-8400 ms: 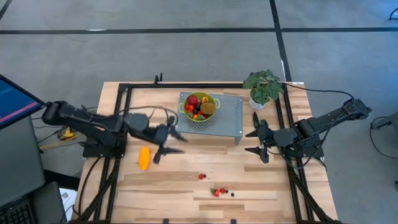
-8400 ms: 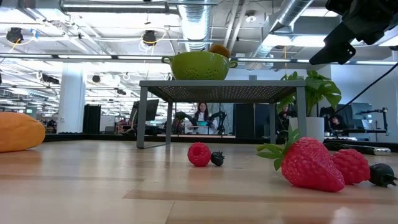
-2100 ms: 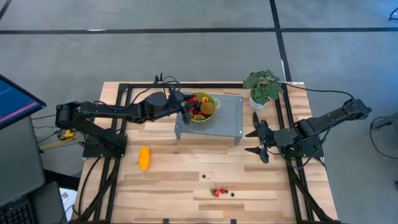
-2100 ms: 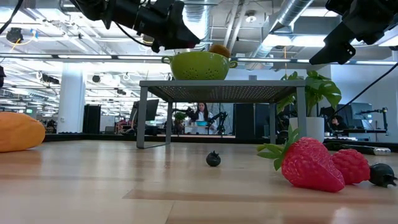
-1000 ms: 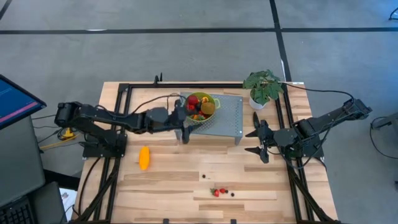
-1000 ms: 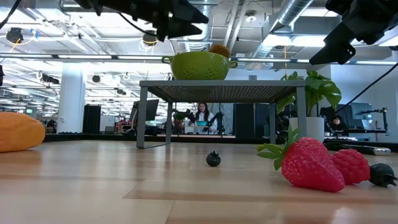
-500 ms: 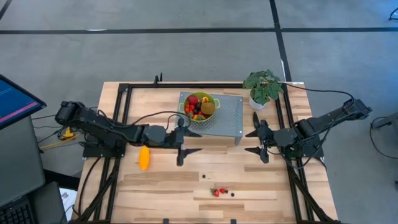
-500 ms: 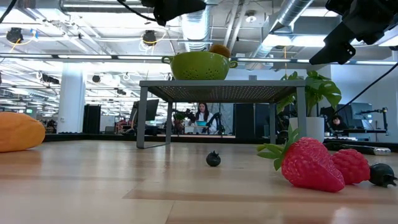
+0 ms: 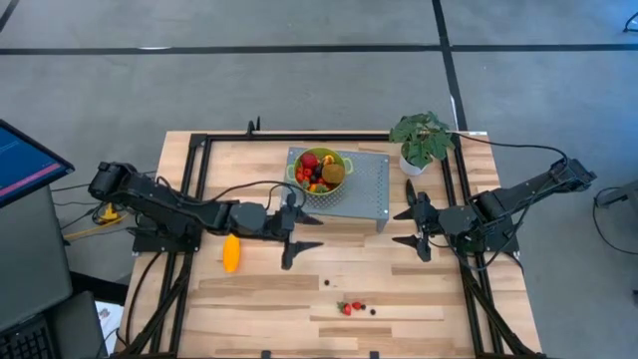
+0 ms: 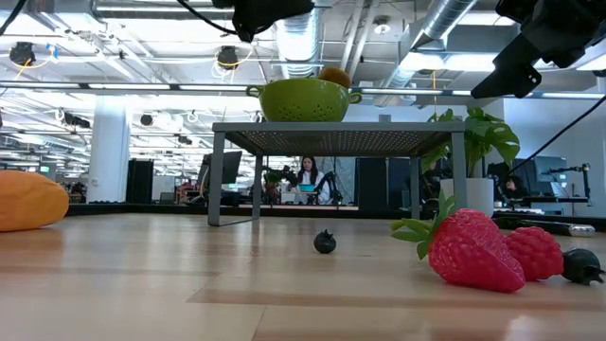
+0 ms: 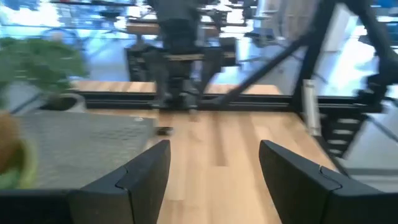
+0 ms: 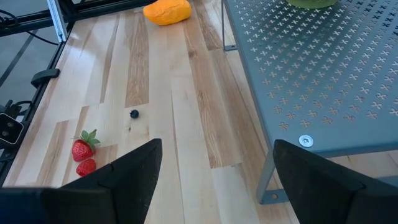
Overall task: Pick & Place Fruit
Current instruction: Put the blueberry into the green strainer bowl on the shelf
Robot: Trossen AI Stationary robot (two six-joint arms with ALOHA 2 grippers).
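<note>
Now, looking down from up high: spotting the left gripper (image 9: 310,231) hanging over the wooden table (image 9: 399,289), just in front of the grey stand (image 9: 369,189), showing wide jaws and holding nothing. Finding the right gripper (image 9: 405,227) waiting by the stand's other end, near the potted plant (image 9: 423,140), also showing wide, empty jaws. Seeing the green bowl (image 9: 292,172) sitting on the stand, holding a pile of fruit with a red round fruit (image 9: 309,161) and a brown kiwi (image 9: 333,173) on top. Noticing the long orange fruit (image 9: 231,252) lying on the table near the left arm, and the strawberries (image 9: 346,307) with a dark berry (image 9: 373,310) lying together near the front edge, well apart from the bowl. Next, peeking across from table height: finding the strawberries (image 10: 469,248) lying close to the camera, a small dark berry (image 10: 325,242) lying alone farther back, and the long orange fruit (image 10: 28,200) resting at the side. Seeing the green bowl (image 10: 303,99) sitting up on the grey stand (image 10: 341,137). Then, looking past the left gripper (image 11: 214,168): seeing blurry things only, but making out two fingers (image 11: 146,171) spread far apart above bare wood, next to the grey stand (image 11: 81,143). Last, looking past the right gripper (image 12: 214,168): seeing its jaws spread wide and gripping nothing, beside the grey stand (image 12: 311,68). Spotting the strawberries (image 12: 83,149) and the lone dark berry (image 12: 134,114) lying on the wood, and the long orange fruit (image 12: 166,11) lying far off.
</note>
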